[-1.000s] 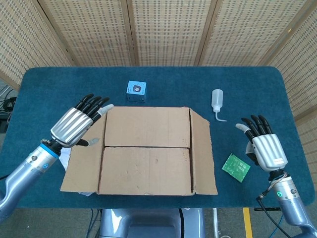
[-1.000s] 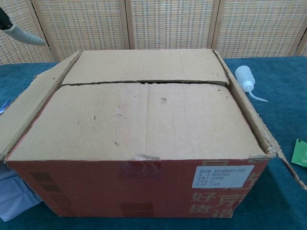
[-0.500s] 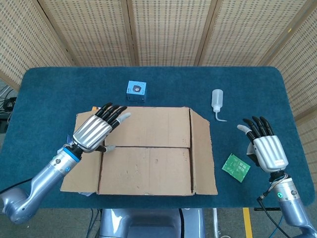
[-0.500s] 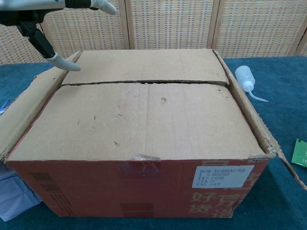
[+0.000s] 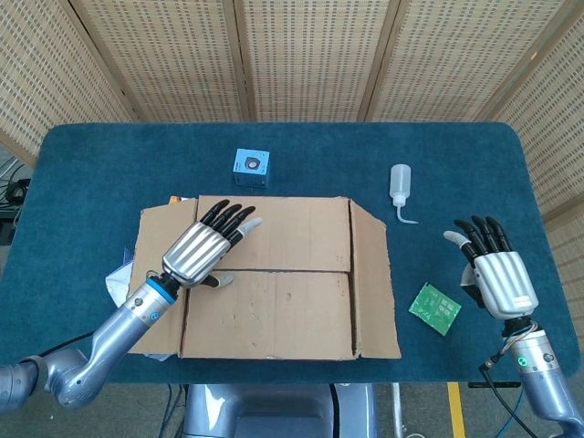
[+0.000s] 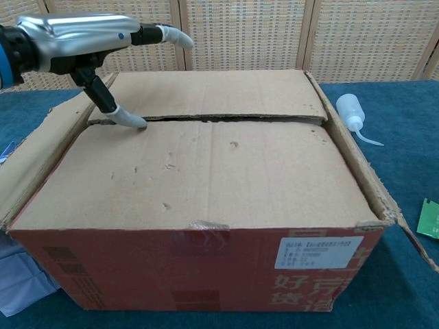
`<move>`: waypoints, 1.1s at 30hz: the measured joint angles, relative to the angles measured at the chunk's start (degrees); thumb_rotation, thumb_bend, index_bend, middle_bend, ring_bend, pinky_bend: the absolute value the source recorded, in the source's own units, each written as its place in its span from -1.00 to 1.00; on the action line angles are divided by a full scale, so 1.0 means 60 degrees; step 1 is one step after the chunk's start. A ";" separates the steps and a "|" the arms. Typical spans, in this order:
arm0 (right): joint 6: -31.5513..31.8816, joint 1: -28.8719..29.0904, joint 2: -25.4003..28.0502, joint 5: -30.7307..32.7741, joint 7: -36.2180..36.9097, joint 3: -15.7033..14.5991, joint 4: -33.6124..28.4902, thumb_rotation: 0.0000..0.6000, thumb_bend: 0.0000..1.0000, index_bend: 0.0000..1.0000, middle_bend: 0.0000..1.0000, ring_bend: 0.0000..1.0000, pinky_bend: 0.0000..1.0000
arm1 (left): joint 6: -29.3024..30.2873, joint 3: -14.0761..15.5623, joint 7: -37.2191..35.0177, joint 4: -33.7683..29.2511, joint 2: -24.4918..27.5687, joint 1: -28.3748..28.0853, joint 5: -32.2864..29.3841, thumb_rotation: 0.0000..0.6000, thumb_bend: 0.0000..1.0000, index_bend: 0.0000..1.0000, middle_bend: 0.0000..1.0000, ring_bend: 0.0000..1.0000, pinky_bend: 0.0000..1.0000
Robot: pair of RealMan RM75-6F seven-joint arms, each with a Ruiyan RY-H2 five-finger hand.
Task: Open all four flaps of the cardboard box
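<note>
The cardboard box point(image 5: 274, 283) point(image 6: 206, 199) sits at the table's near middle. Its two long flaps lie flat and meet at a seam point(image 6: 219, 118). The side flaps point(image 5: 157, 274) point(image 5: 372, 283) are folded outward. My left hand point(image 5: 203, 248) point(image 6: 89, 42) hovers over the box's left part, fingers spread, with the thumb tip point(image 6: 130, 120) touching the seam. My right hand point(image 5: 493, 269) stays open to the right of the box, above the table, and holds nothing.
A small blue cube point(image 5: 250, 167) lies behind the box. A white squeeze bottle point(image 5: 401, 187) point(image 6: 351, 113) lies on its side at the right rear. A green circuit board point(image 5: 434, 308) point(image 6: 430, 219) lies right of the box. White paper point(image 5: 119, 278) pokes out under the left flap.
My left hand has moved right from beside the box to above it, and its thumb has come down onto the seam. The right hand shifted slightly right.
</note>
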 measured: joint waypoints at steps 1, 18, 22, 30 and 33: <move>0.0003 -0.0004 0.0004 -0.0005 0.0015 -0.0001 0.0007 1.00 1.00 -0.59 -0.74 -1.00 -1.00 | 0.0032 0.0013 0.0035 0.0055 -0.0065 -0.0003 -0.0015 0.83 -0.67 -1.00 -1.00 -1.00 -1.00; 0.0052 -0.0075 0.0016 0.0052 0.0175 0.0034 0.0120 1.00 1.00 -0.59 -0.74 -1.00 -1.00 | 0.0294 -0.0096 0.0211 0.0579 -0.0553 -0.0116 -0.0559 0.83 -0.67 -1.00 -1.00 -1.00 -1.00; 0.0080 -0.0089 0.0025 0.0064 0.0198 0.0057 0.0133 1.00 1.00 -0.59 -0.74 -1.00 -1.00 | 0.0286 -0.0102 0.0224 0.0635 -0.0544 -0.0143 -0.0607 0.83 -0.67 -1.00 -1.00 -1.00 -1.00; 0.0114 -0.0096 0.0021 0.0063 0.0208 0.0092 0.0143 1.00 1.00 -0.59 -0.74 -1.00 -1.00 | 0.0246 -0.0081 0.0212 0.0643 -0.0489 -0.0162 -0.0736 0.83 -0.67 -1.00 -1.00 -1.00 -1.00; 0.0142 -0.0108 0.0031 0.0048 0.0202 0.0099 0.0126 1.00 1.00 -0.59 -0.74 -1.00 -1.00 | 0.0139 -0.0016 0.0296 0.0592 -0.0405 -0.0184 -0.0823 0.83 -0.67 -1.00 -1.00 -1.00 -1.00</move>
